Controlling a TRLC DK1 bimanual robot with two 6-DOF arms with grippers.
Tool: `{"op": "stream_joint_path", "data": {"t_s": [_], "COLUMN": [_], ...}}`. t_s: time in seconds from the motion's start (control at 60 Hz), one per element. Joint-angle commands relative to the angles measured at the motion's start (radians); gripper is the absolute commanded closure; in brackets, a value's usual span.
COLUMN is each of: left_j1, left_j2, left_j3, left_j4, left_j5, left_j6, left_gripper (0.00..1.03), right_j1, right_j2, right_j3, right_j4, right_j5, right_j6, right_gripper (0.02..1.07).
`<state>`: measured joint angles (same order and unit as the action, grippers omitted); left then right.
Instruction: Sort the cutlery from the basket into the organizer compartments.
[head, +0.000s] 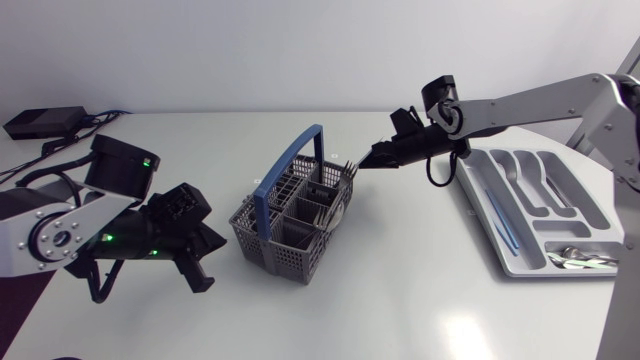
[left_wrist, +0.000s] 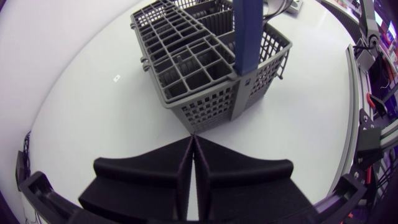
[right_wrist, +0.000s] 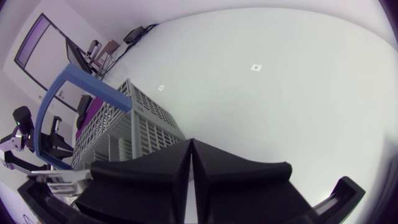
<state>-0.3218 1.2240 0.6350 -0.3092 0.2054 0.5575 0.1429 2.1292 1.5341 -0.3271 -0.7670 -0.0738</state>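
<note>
Hovering at basket (head: 268, 243) rim, right jaws closed empty, left jaws closed near its corner, organizer (head: 590, 215) well apart.

No text or number can be read.

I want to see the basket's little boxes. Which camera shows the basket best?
The left wrist view: the basket sits close, its grid top plain to see. The head view shows it whole but small. The right wrist view catches only a side wall and the blue handle.
</note>
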Motion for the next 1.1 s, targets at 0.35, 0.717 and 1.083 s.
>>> {"op": "stream_joint_path", "data": {"t_s": [0.35, 0.717, 1.083], "left_j1": [0.033, 0.081, 0.086], "left_j2": [0.207, 0.336, 0.445], "left_j3": [0.135, 0.223, 0.344], "left_j4": [0.104, 0.177, 0.177], "left_j5": [0.051, 0.051, 0.086], "left_j6": [-0.067, -0.079, -0.096], "left_gripper": [1.00, 1.00, 1.00], "right_j1": [0.035, 0.024, 0.018], "right_j2": [0.103, -0.034, -0.241], "right_j3": [0.084, -0.103, -0.393], "right_j4": [-0.101, -0.153, -0.133], "right_j5": [-0.101, -0.129, -0.133], "right_j6": [0.028, -0.078, -0.095], "right_gripper": [0.98, 0.98, 0.98]}}
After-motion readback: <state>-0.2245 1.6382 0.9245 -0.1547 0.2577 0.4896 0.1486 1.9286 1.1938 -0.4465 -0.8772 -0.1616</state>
